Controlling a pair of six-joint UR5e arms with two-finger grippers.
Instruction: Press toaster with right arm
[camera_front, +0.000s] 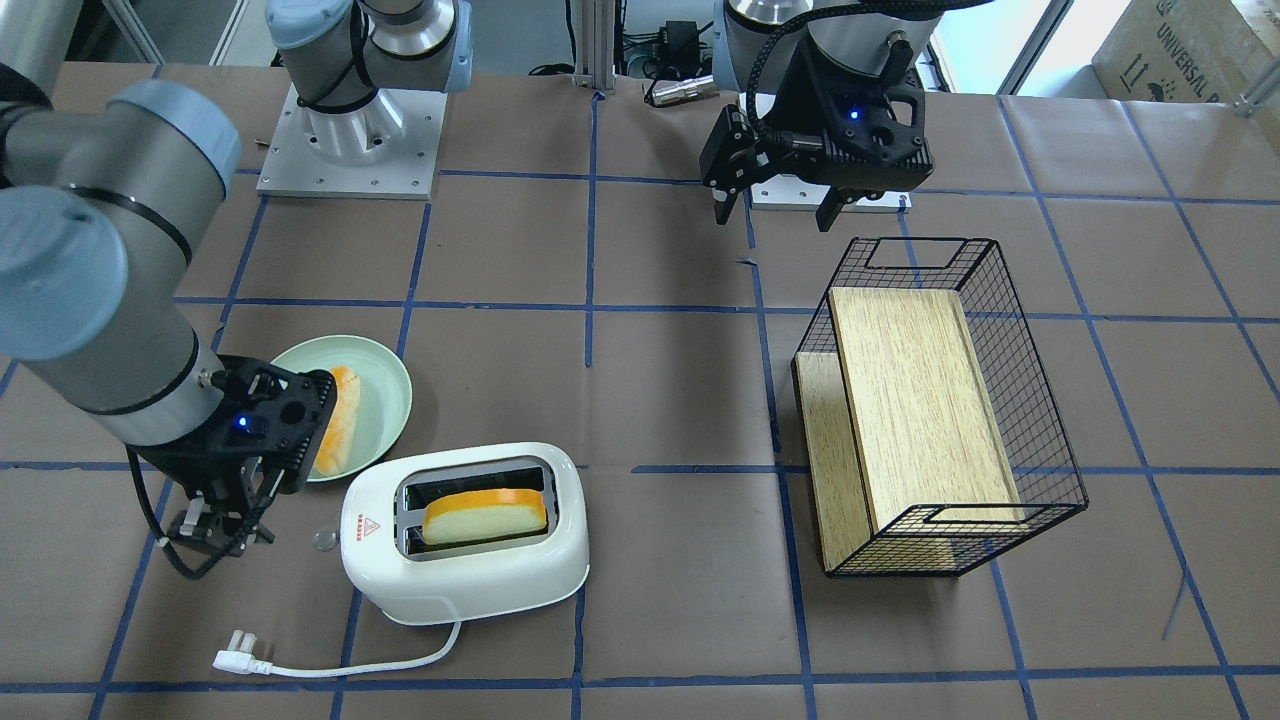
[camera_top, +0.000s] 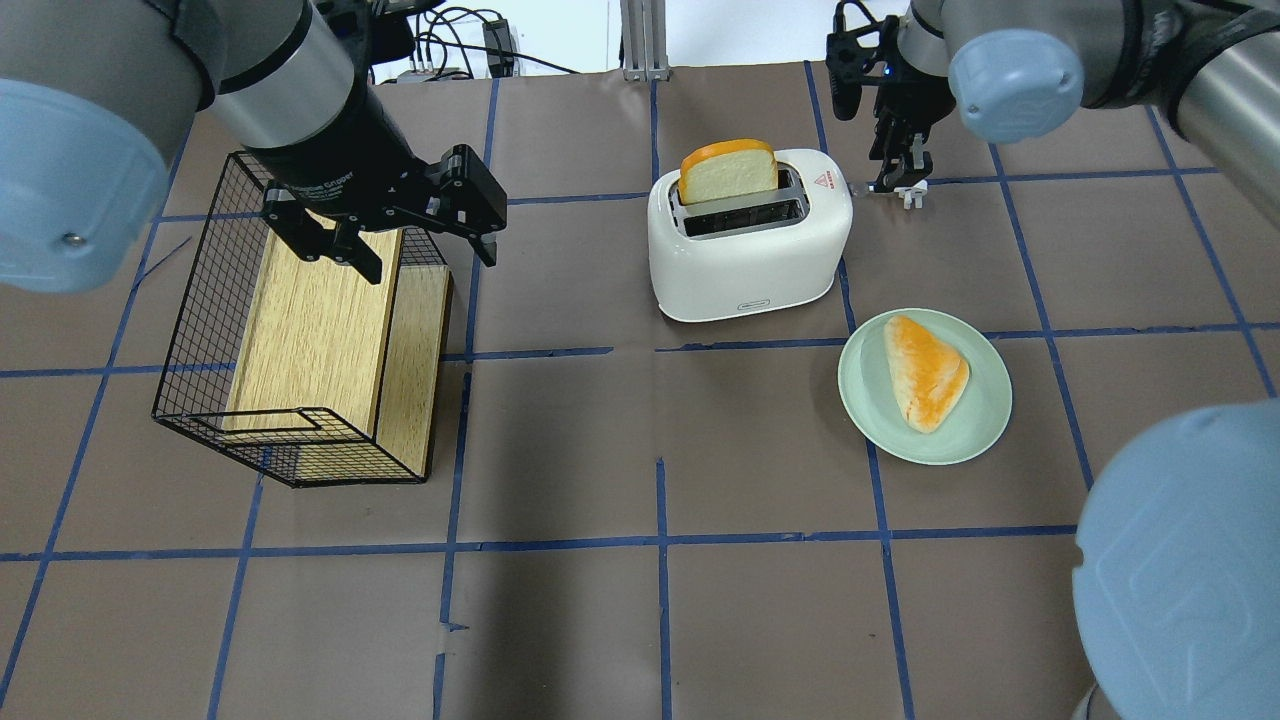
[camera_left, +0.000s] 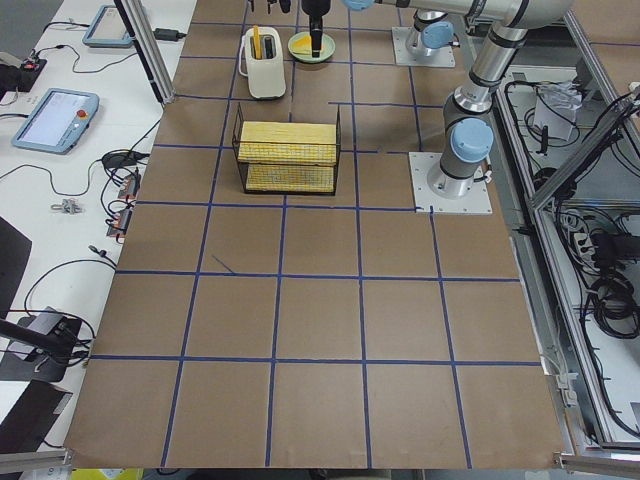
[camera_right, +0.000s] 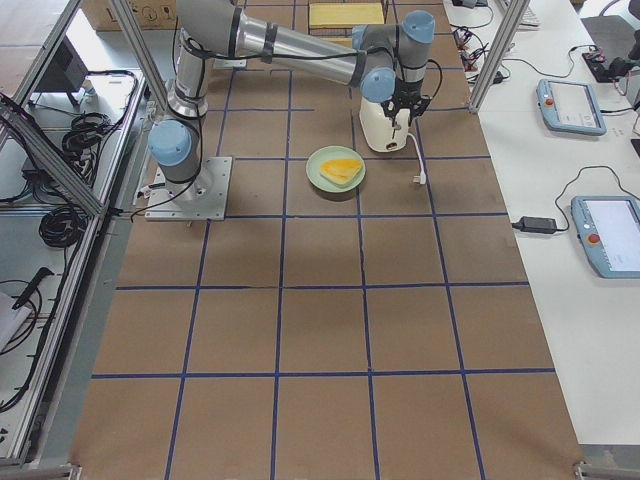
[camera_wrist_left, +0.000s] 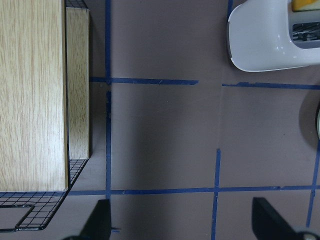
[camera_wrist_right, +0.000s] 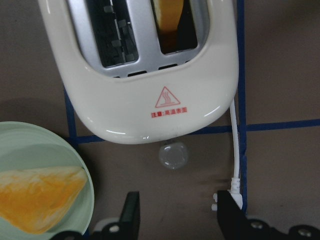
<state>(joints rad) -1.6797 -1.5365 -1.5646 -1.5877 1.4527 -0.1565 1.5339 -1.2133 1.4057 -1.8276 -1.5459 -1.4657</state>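
The white toaster (camera_front: 465, 570) stands on the table with a bread slice (camera_front: 485, 515) upright in one slot. The end with the red triangle faces my right gripper. It also shows in the overhead view (camera_top: 750, 250) and the right wrist view (camera_wrist_right: 145, 105). A small translucent knob (camera_wrist_right: 173, 155) sticks out at that end. My right gripper (camera_front: 215, 530) hangs just beyond that end, fingers pointing down. It is open and empty, and the knob lies just ahead of the gap between its fingers (camera_wrist_right: 131, 220). My left gripper (camera_front: 775, 210) is open and empty, held high over bare table beside the wire basket.
A green plate (camera_front: 395, 385) with a second bread piece (camera_top: 925, 370) sits beside the toaster. The toaster's white cord and plug (camera_front: 240, 660) lie on the table near the right gripper. A black wire basket (camera_front: 1035, 390) holding a wooden board stands on the left arm's side.
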